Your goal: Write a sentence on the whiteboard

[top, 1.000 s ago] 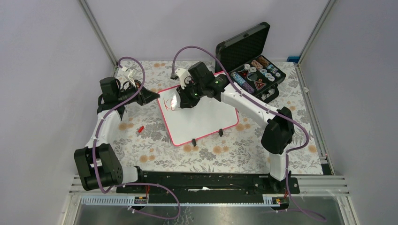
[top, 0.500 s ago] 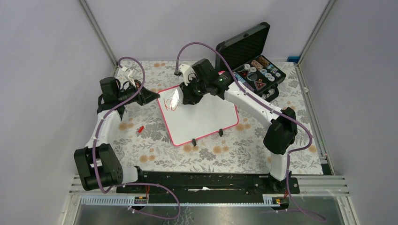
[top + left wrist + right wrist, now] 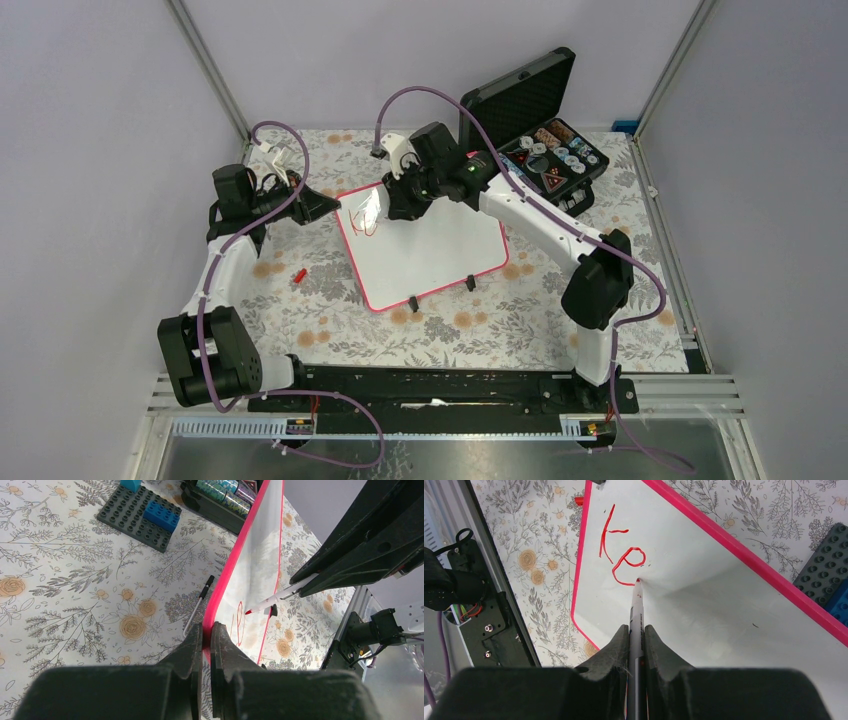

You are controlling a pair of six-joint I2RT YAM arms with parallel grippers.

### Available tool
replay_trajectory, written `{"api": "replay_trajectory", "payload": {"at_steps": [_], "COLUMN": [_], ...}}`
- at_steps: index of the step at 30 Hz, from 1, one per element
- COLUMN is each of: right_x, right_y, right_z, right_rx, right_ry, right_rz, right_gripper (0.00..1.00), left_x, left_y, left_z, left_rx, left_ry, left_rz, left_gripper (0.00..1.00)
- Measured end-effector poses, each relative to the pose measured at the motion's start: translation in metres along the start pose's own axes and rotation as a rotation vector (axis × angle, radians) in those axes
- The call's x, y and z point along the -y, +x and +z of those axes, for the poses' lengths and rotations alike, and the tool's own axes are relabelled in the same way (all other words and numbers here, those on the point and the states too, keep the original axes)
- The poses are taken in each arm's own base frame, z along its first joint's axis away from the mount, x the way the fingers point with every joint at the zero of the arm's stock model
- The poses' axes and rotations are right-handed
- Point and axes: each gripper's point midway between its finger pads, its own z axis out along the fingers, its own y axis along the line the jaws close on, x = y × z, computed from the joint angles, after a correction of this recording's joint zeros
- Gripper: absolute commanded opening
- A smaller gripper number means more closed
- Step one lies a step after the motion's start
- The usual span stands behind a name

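Since a second ago my right arm has drawn its wrist back toward the far edge of the whiteboard (image 3: 440,250), and its elbow has swung out to the right; over the last half second it has barely shifted; my left arm has stayed where it was.

The only writing I can read is the start of the sentence (image 3: 621,550): a red K followed by a small e, close to the board's far-left corner; no brand or label is legible anywhere.

The whiteboard is held at a slant in the middle of the counter (image 3: 300,320), turned at an angle, with its two black feet on its near edge; my left claw (image 3: 206,627) is clenched on the red-pink frame at the left edge, just beside the far-left corner; my right claw (image 3: 636,627) is clenched around a marker (image 3: 636,610), hanging over the far-left part of the board; the marker's red tip touches the white surface at the end of the e's tail.

A thin black pen (image 3: 197,605) lies on the counter just beyond the board's far edge; a small red piece (image 3: 299,274) lies further left; an open black case (image 3: 540,130) stands at the far-right corner of the counter.
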Motion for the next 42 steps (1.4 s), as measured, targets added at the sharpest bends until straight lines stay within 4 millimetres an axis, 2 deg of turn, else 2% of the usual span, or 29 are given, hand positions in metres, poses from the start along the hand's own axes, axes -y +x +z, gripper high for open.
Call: {"api": "replay_trajectory", "payload": {"at_steps": [14,32,42], "right_x": [0.003,0.017,0.024], "right_y": [0.0,0.003,-0.014], "right_z": [0.0,-0.008,-0.018], "right_rx": [-0.002,-0.007,0.032], "right_ry": [0.015,0.034,0.066], "right_rz": [0.0,0.015,0.005], "right_gripper": [0.0,0.0,0.0], "left_x": [0.0,0.0,0.0], "left_y": [0.0,0.0,0.0], "left_z": [0.0,0.0,0.0], "left_rx": [0.001,0.001,0.001], "left_ry": [0.001,-0.003,-0.001], "left_rz": [0.001,0.002,0.001], "left_gripper": [0.0,0.0,0.0]}}
